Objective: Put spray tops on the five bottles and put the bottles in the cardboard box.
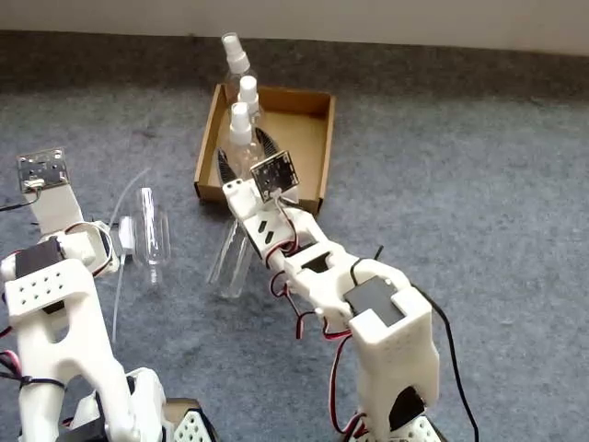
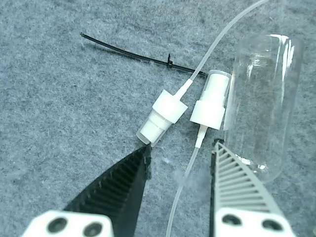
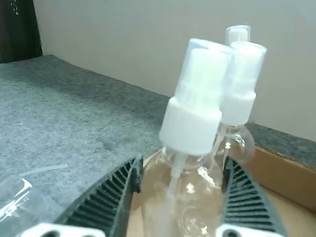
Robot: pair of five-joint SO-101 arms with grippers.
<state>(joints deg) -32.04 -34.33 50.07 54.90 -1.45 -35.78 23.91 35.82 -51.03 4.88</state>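
Cardboard box (image 1: 299, 138) rests on grey carpet (image 1: 460, 184) near a pale wall (image 1: 386, 18).

Table cover (image 1: 479, 184) is grey felt-like cloth, matt & fuzzy; cardboard box (image 1: 313, 147) is plain brown paperboard, matt w/ raw cut edges. Lying bottle (image 2: 259, 98) & capped bottle (image 3: 197, 197) are clear glossy plastic w/ bright glints, spray tops (image 2: 165, 113) are smooth white plastic w/ slight sheen, cable tie (image 2: 169, 61) is thin black plastic. Left gripper (image 2: 180, 148) & right gripper (image 3: 182, 165) have ribbed matt plastic fingers, black or grey, on arms (image 1: 386, 331) of white matt plastic.
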